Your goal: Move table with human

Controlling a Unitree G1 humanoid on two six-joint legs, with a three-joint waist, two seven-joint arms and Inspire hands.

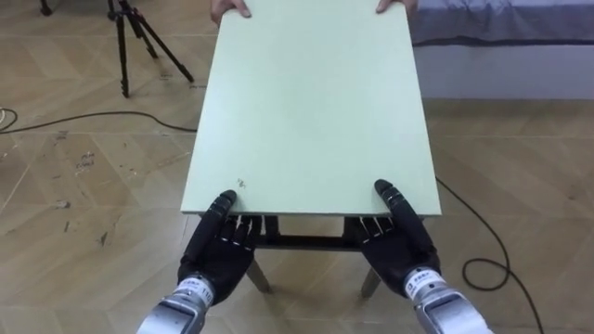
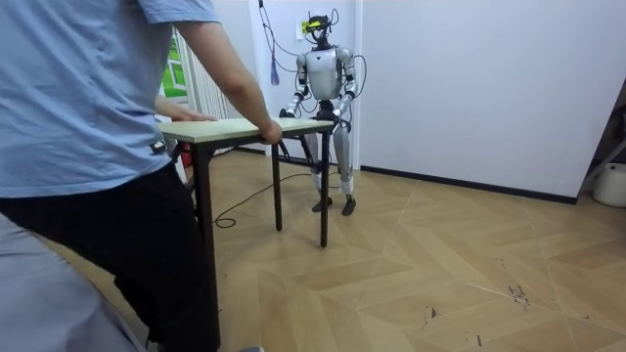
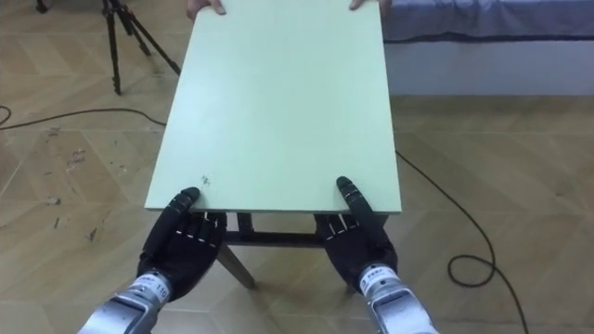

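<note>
A pale green table (image 1: 311, 102) stretches away from me, and its top is bare. My left hand (image 1: 218, 250) grips the near edge at the left corner, thumb on top and fingers curled under. My right hand (image 1: 401, 243) holds the near right corner the same way. At the far end a person's hands (image 1: 230, 9) clasp the far edge at both corners. In the room view the person (image 2: 88, 117) stands in front in a blue shirt, holding the table (image 2: 235, 128), while I stand upright at its other end.
A black tripod (image 1: 139, 42) stands on the wooden floor at the far left. A grey bed (image 1: 501, 32) lies at the far right. Black cables (image 1: 492, 260) run over the floor on both sides. A white wall is behind me.
</note>
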